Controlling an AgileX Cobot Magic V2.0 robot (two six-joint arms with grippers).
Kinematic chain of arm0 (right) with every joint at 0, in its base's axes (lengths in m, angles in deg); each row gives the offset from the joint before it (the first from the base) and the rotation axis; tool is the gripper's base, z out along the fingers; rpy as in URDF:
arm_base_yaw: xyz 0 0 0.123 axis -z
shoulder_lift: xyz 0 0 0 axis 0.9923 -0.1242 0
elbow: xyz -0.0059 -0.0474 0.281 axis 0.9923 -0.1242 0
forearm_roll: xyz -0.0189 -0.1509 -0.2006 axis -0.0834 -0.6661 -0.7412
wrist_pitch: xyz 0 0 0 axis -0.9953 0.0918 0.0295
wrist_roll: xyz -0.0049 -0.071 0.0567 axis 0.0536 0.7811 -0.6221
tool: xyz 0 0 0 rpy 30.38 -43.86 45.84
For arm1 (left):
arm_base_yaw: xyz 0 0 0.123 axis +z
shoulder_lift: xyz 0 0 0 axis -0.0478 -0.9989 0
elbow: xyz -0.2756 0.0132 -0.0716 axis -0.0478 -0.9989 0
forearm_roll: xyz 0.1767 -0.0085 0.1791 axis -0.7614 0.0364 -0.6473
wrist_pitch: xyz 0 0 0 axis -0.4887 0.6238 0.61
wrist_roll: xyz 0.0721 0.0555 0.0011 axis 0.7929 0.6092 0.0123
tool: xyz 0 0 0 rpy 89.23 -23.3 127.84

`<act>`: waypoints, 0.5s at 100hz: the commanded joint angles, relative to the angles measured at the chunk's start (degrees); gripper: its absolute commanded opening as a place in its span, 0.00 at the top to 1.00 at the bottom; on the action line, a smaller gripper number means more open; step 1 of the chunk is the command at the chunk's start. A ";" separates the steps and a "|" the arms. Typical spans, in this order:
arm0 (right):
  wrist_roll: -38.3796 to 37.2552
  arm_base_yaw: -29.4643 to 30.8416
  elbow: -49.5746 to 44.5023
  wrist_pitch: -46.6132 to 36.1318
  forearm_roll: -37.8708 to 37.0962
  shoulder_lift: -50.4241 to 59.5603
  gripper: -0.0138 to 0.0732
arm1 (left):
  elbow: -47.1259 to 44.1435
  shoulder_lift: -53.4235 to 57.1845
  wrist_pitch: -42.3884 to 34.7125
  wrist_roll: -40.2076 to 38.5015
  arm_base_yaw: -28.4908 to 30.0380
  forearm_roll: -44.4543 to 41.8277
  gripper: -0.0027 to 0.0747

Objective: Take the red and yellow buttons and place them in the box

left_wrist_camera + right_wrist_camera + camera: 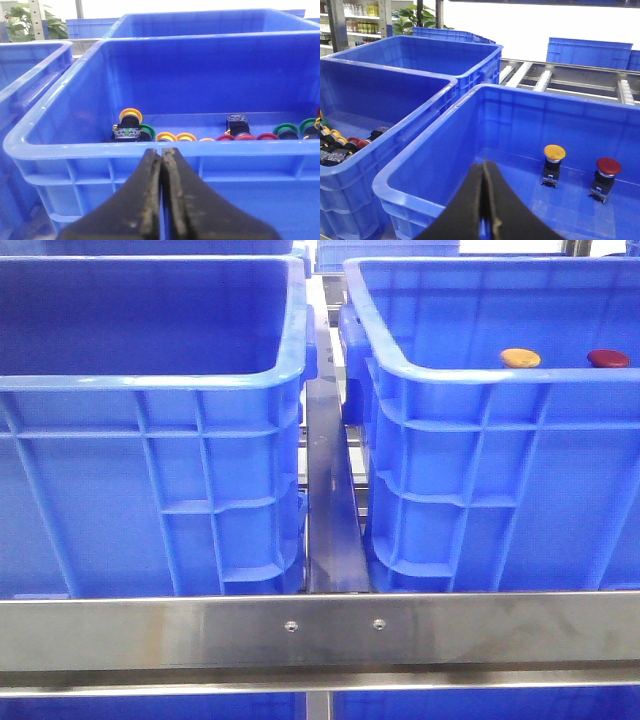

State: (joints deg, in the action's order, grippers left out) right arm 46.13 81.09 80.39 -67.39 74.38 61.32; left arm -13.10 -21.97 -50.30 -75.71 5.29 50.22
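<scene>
Two large blue crates stand side by side on a metal roller frame, seen from the front. The right-hand box point(480, 430) holds the yellow button point(520, 358) and the red button point(608, 359), whose domed caps just show above its near rim. From the right wrist camera both stand upright on the box floor, near each other but apart, each cap on a small dark switch body.

The left crate point(150, 155) holds a jumble of spare buttons point(200, 134) with yellow, red and green caps, lying along its floor.

The left claw point(162, 200) is pressed together and holds nothing; it hangs outside the near wall of the left crate. The right claw point(485, 210) is likewise pressed together and empty, above the near rim of the right box.

Judging by this, both task buttons already sit in the box, so the task looks close to done, though the front camera cannot show the left crate's floor. The risk from here is a needless reach: a claw dropping into the right box could tip the upright buttons, and a low arm could catch a thick rim and shove a crate along the rollers.
</scene>
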 commanded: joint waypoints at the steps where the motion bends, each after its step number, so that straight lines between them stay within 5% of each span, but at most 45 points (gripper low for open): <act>1: -0.02 -0.22 1.52 -1.29 1.13 -0.68 0.92 | -2.89 1.69 -4.85 -0.31 0.13 0.52 0.99; 50: -0.08 -0.16 1.14 -5.91 0.38 -0.73 0.92 | -2.89 1.69 -4.85 -0.31 0.13 0.52 0.99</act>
State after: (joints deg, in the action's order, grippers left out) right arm 46.12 81.09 80.07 -68.82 74.27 61.32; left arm -13.10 -21.97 -50.34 -75.71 5.29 50.22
